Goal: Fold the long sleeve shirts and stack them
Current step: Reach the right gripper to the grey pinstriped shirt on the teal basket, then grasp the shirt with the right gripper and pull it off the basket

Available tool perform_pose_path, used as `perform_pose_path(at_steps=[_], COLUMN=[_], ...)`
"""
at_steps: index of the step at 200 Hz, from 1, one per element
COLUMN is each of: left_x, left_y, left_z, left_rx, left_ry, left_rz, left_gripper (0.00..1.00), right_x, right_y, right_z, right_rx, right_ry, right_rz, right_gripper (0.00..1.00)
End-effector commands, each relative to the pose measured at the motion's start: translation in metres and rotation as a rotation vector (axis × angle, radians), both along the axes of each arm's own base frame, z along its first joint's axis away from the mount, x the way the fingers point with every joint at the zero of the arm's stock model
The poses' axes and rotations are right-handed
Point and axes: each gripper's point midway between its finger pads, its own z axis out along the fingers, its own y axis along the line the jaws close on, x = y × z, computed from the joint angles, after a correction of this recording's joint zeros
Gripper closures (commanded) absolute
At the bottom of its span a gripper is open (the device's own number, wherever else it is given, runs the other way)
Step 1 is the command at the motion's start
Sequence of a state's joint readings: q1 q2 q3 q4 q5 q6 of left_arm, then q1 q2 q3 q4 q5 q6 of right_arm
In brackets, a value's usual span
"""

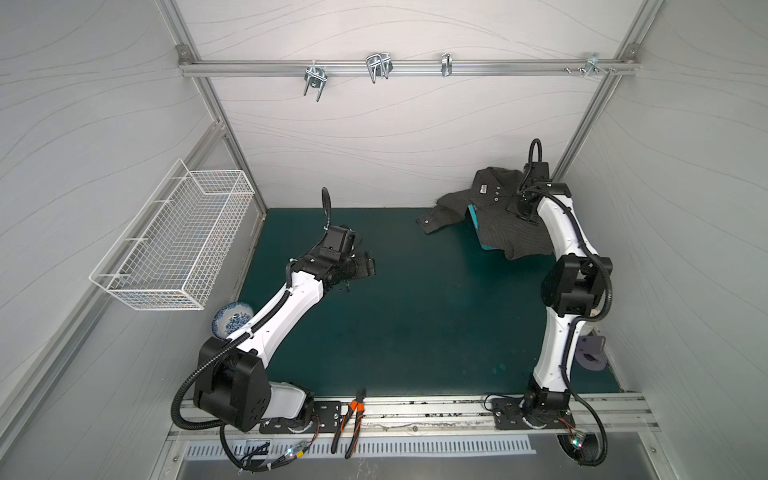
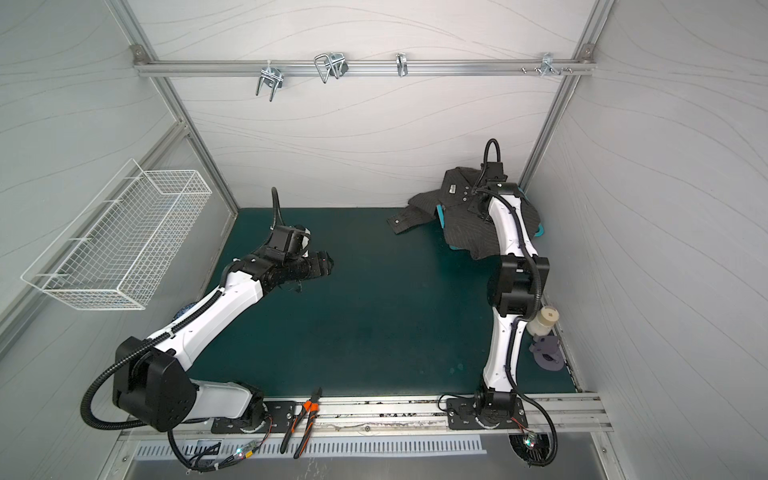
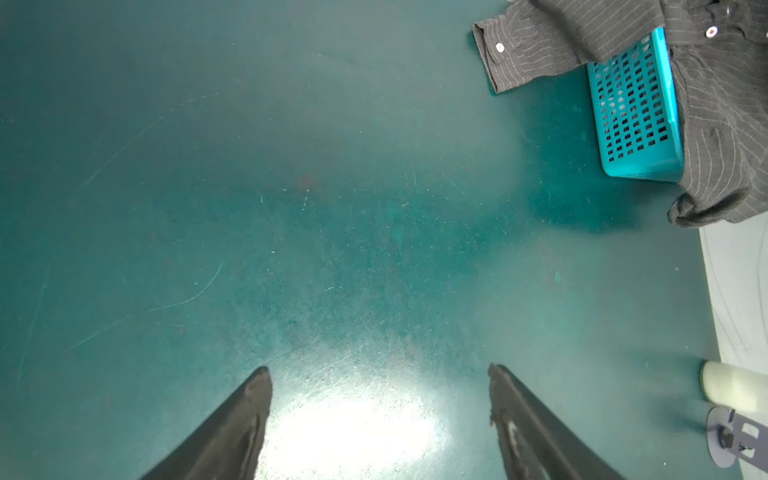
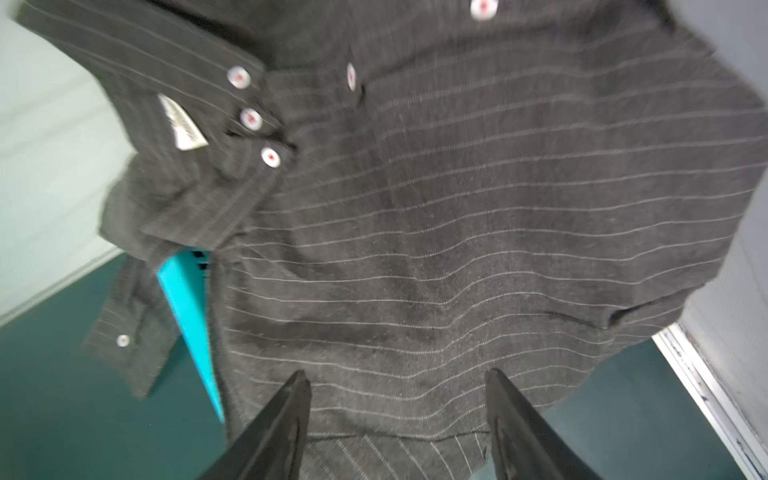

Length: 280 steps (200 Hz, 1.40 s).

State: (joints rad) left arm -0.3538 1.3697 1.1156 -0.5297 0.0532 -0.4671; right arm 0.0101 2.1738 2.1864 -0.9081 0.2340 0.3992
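One dark pinstriped long sleeve shirt [image 1: 511,232] [image 2: 465,237] lies crumpled over a teal perforated basket [image 1: 473,216] [image 3: 631,108] in the far right corner of the green mat. Its collar, white label and white buttons face up, and one cuffed sleeve [image 1: 432,216] trails left onto the mat. My right gripper [image 4: 398,374] [image 1: 524,210] hovers over the shirt's body [image 4: 457,208], its jaws apart with nothing between them. Over bare mat at the left middle, my left gripper [image 3: 378,369] [image 1: 368,268] stands open and empty, apart from the shirt [image 3: 723,104].
A white wire basket [image 1: 174,245] hangs on the left wall. A blue-and-white bowl [image 1: 232,320] sits beside the left arm. Orange-handled pliers [image 1: 349,419] lie on the front rail. A cream cylinder [image 2: 542,322] and a grey spool [image 2: 548,353] stand by the right wall. Metal hooks [image 1: 378,66] hang from the back rail.
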Motion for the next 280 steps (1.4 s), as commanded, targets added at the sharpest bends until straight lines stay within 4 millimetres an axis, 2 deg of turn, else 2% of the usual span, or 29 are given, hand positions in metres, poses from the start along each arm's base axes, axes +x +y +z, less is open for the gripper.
perform_pose_path(at_steps=[1, 23, 33, 60, 70, 86, 113, 122, 155, 188, 230, 253, 271, 280], left_x=[0.003, 0.006, 0.007, 0.006, 0.005, 0.005, 0.003, 0.003, 0.002, 0.0, 0.001, 0.003, 0.004, 0.004], left_y=[-0.006, -0.015, -0.016, -0.017, -0.016, -0.014, -0.014, -0.014, -0.014, -0.012, -0.013, -0.011, -0.003, 0.002], left_z=[0.002, 0.002, 0.003, 0.004, 0.004, 0.007, 0.014, 0.016, 0.019, 0.018, 0.025, 0.026, 0.028, 0.03], left_rx=[-0.021, -0.062, -0.068, -0.071, -0.069, -0.061, -0.07, -0.074, -0.086, -0.087, -0.108, -0.108, -0.087, -0.073], left_ry=[-0.003, 0.01, 0.012, 0.012, 0.012, 0.008, -0.008, -0.012, -0.011, 0.007, 0.002, 0.004, 0.009, 0.012], left_rz=[-0.019, -0.029, -0.026, -0.03, -0.032, -0.029, -0.023, -0.02, -0.011, 0.007, 0.021, 0.05, 0.094, 0.121], left_gripper=[0.19, 0.22, 0.26, 0.38, 0.42, 0.49, 0.51, 0.52, 0.53, 0.54, 0.54, 0.55, 0.62, 0.66], right_x=[-0.015, -0.012, -0.009, -0.003, -0.001, 0.002, 0.003, 0.004, 0.002, -0.004, -0.018, -0.031, -0.05, -0.065], right_y=[0.015, 0.018, 0.018, 0.015, 0.015, 0.014, 0.015, 0.015, 0.017, 0.018, 0.036, 0.061, 0.1, 0.125], right_z=[-0.042, -0.056, -0.059, -0.058, -0.056, -0.05, -0.029, -0.022, 0.015, 0.063, 0.126, 0.164, 0.198, 0.216], right_rx=[0.016, 0.016, 0.011, -0.012, -0.016, -0.025, -0.025, -0.021, -0.017, 0.006, 0.076, 0.148, 0.228, 0.262], right_ry=[0.144, 0.169, 0.171, 0.168, 0.158, 0.141, 0.093, 0.076, -0.004, -0.103, -0.245, -0.329, -0.398, -0.428], right_rz=[0.043, 0.057, 0.066, 0.077, 0.081, 0.087, 0.089, 0.093, 0.096, 0.108, 0.178, 0.267, 0.4, 0.475], right_gripper=[0.32, 0.32, 0.37, 0.62, 0.74, 0.88, 1.0, 1.0, 1.0, 1.0, 1.0, 1.0, 1.0, 1.0])
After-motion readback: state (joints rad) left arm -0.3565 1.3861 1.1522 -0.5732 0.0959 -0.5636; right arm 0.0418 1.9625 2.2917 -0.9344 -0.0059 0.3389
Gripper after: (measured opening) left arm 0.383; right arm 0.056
